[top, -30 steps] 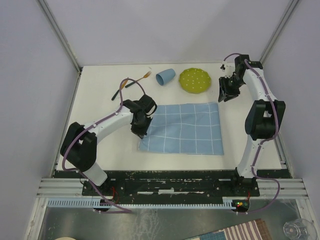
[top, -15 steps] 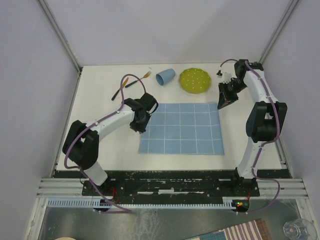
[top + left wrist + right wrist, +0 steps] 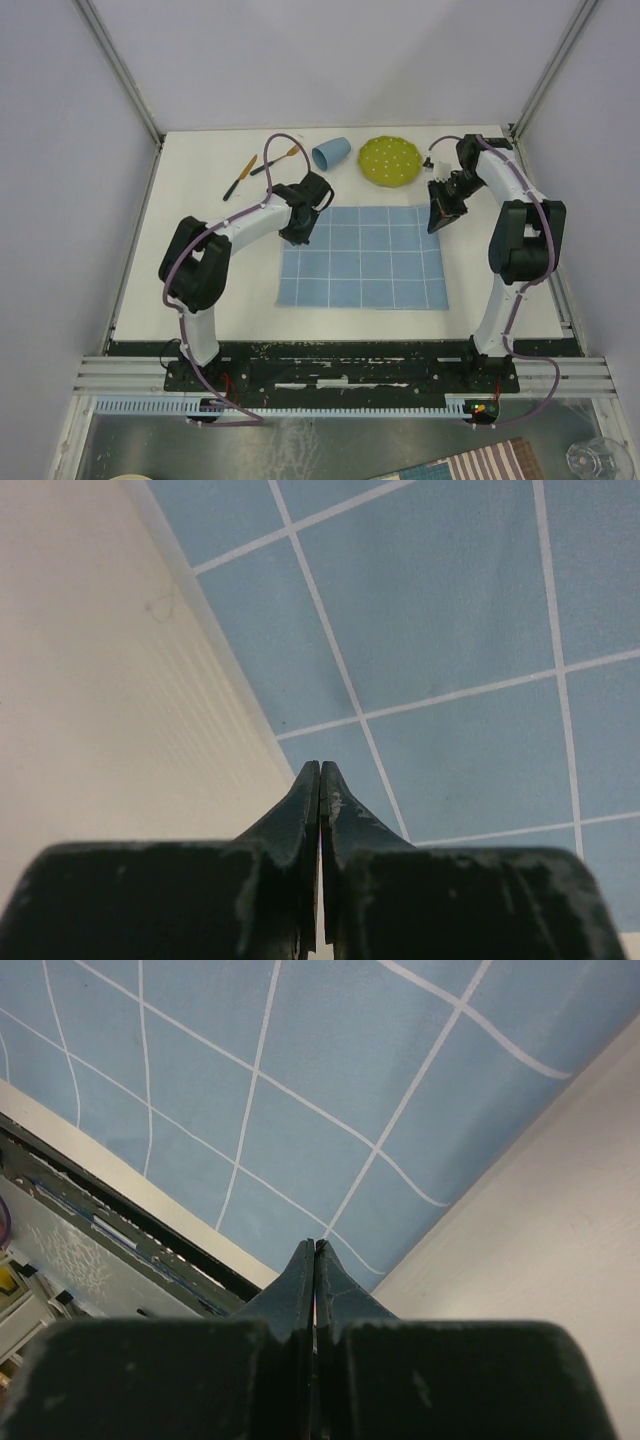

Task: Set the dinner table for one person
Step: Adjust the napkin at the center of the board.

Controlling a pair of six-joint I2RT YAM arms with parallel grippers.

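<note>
The big white counter [image 3: 200, 290] fills most of the top view. It is the large flat thing under both arms, and everything else lies on it.

A light blue cloth [image 3: 365, 258] with white lines lies flat in the middle of the counter.

The left hand [image 3: 295, 233] is at the cloth's 10 o'clock corner. Its two fingers are pressed tight together, with only a thin line between them. In the left wrist view the tips sit right over the cloth's edge, where blue meets white. I cannot tell if they pinch the cloth.

The right hand [image 3: 438, 224] is at the cloth's 2 o'clock corner. Its fingers are pressed tight together too. In the right wrist view the tips point at the cloth's edge, with blue cloth above them and white counter at 3 o'clock. I cannot tell if they touch the cloth.

A green plate [image 3: 390, 160] with little dots sits at 12 o'clock from the cloth, near its far edge. A blue cup [image 3: 331, 153] lies on its side at 11 o'clock from the cloth, just beside the plate.

Two thin eating tools lie at 10 o'clock from the cloth, each dark with some orange. One [image 3: 240, 178] is out toward 9 o'clock. The other [image 3: 282, 157] is close to the cup.
</note>
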